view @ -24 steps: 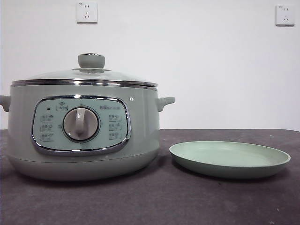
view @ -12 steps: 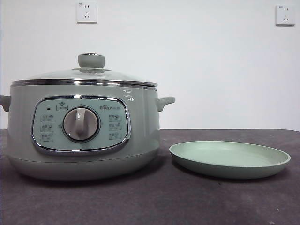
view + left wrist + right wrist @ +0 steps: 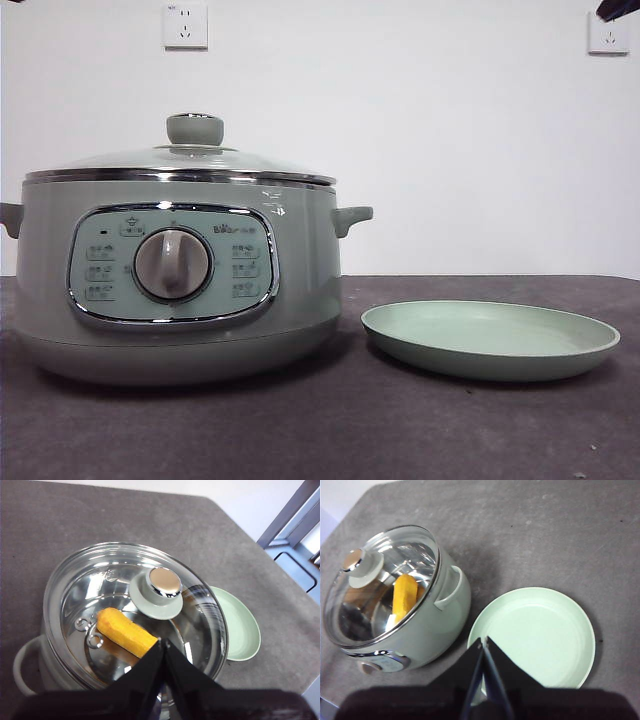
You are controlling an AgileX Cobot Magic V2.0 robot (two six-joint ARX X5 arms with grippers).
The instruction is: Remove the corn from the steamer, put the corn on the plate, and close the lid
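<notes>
a steamer (image 3: 175, 290) stood on the left part of a table (image 3: 330, 430), with a plate (image 3: 490, 340) just beside it on the right, the two close but apart. the lid (image 3: 185, 160) sat on top of the steamer, its knob (image 3: 194, 128) at the centre. inside the steamer, under the lid, the corn (image 3: 125, 631) lay on its side. two wall sockets (image 3: 185, 25) were on the wall behind the table.

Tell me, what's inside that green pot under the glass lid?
Through the lid, one corn cob lies inside the steamer on its shiny metal floor. Reflections hide parts of the floor.
</notes>
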